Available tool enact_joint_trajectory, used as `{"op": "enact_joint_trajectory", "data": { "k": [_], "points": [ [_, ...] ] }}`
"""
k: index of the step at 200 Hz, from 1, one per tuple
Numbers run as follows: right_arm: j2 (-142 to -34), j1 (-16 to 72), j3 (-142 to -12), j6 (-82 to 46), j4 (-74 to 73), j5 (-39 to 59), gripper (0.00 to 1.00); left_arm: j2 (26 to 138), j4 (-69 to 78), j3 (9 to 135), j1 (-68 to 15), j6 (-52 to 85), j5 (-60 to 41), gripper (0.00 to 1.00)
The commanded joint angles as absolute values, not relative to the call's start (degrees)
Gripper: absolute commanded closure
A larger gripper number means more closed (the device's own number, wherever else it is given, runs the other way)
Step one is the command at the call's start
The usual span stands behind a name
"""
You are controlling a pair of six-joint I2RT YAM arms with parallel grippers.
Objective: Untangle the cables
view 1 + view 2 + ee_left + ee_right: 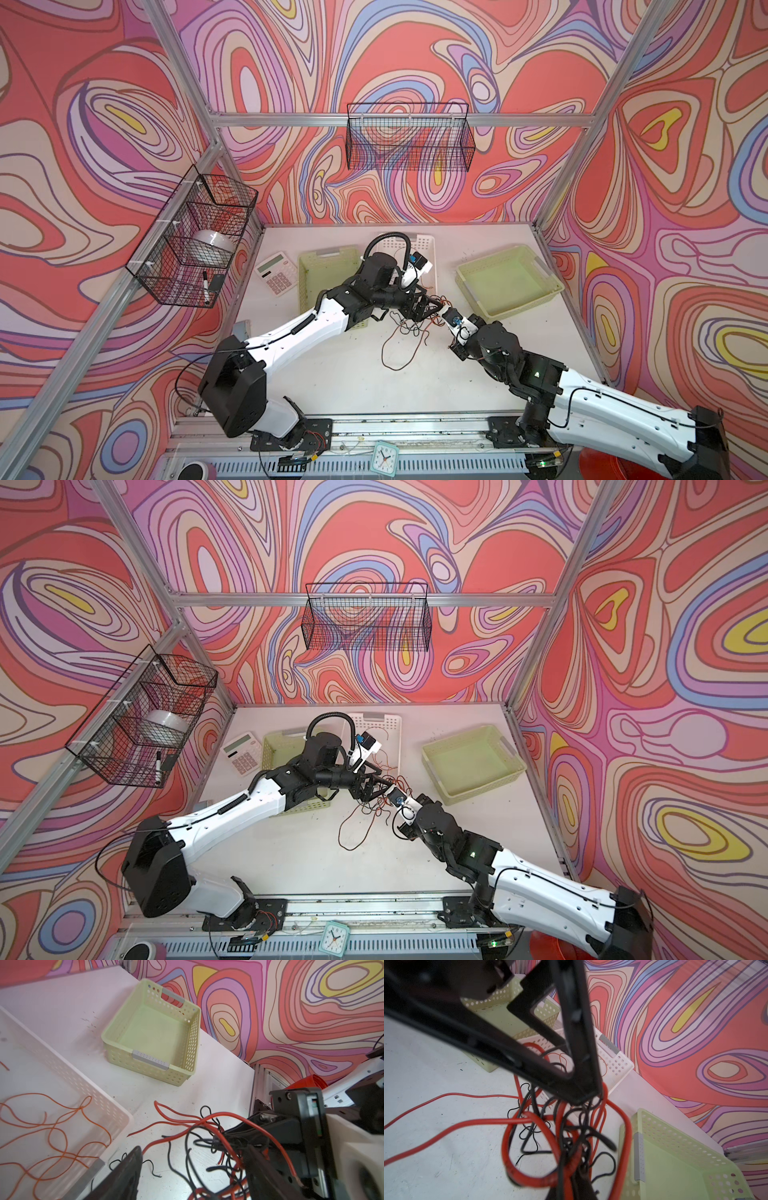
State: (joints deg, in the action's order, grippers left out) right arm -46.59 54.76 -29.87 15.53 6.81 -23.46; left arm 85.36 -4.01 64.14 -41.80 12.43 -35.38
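Note:
The cables [417, 328] are a tangle of red and black wires hanging between my two grippers in both top views, with a long loop trailing onto the table. My right gripper [577, 1180] is shut on a bunch of red and black cables [506, 1147] and holds it well above the table. My left gripper [194, 1148] faces it from the other side, its fingers [128, 1169] standing apart around strands of the same cables [214, 1114]. In the top views the left gripper [424, 309] and right gripper [438, 307] almost meet. More orange cables [83, 1106] lie in the white basket [62, 1059].
A pale green basket [519, 305] stands right of the grippers, and another green basket [309, 274] lies under the left arm. The white basket [424, 243] is behind them. A calculator [276, 272] lies at the back left. Wire baskets [191, 241] hang on the walls.

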Motion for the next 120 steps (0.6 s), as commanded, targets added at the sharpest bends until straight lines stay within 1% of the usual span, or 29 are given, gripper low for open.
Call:
{"op": "enact_joint_trajectory", "data": {
  "k": [1, 7, 24, 28, 52, 86, 101, 114, 120],
  "points": [
    [-46.9, 54.7, -32.0, 16.6, 4.0, -23.9, 1.0, 86.2, 0.0, 65.7, -42.0, 15.0, -41.7, 0.43],
    [-46.7, 54.7, -31.8, 16.5, 3.2, -24.7, 1.0, 86.3, 0.0, 65.5, -42.0, 15.4, -42.3, 0.53],
    [-45.5, 54.7, -30.9, 15.3, 1.3, -27.3, 1.0, 85.3, 0.4, 64.5, -42.0, 15.6, -42.6, 0.93],
    [-45.2, 54.7, -30.7, 15.0, 1.0, -28.2, 1.0, 84.7, 0.6, 64.0, -42.0, 15.5, -42.0, 1.0],
    [-43.5, 54.7, -29.7, 11.1, 3.1, -31.9, 1.0, 78.5, 3.0, 59.2, -41.7, 14.3, -37.0, 1.0],
    [-42.7, 54.7, -27.9, 0.0, 10.1, -38.3, 1.0, 70.2, 3.0, 55.4, -39.9, 14.6, -33.2, 1.0],
    [-41.5, 54.5, -28.9, -3.3, 12.2, -35.3, 0.87, 68.6, 2.3, 55.1, -39.9, 14.4, -33.2, 1.0],
    [-40.1, 54.5, -29.2, -4.8, 11.9, -32.1, 0.65, 68.5, 2.6, 55.0, -40.0, 15.1, -34.2, 1.0],
    [-39.4, 54.6, -29.7, -5.6, 11.9, -31.1, 0.58, 68.6, 3.1, 54.8, -40.0, 15.5, -34.6, 1.0]
  ]
}}
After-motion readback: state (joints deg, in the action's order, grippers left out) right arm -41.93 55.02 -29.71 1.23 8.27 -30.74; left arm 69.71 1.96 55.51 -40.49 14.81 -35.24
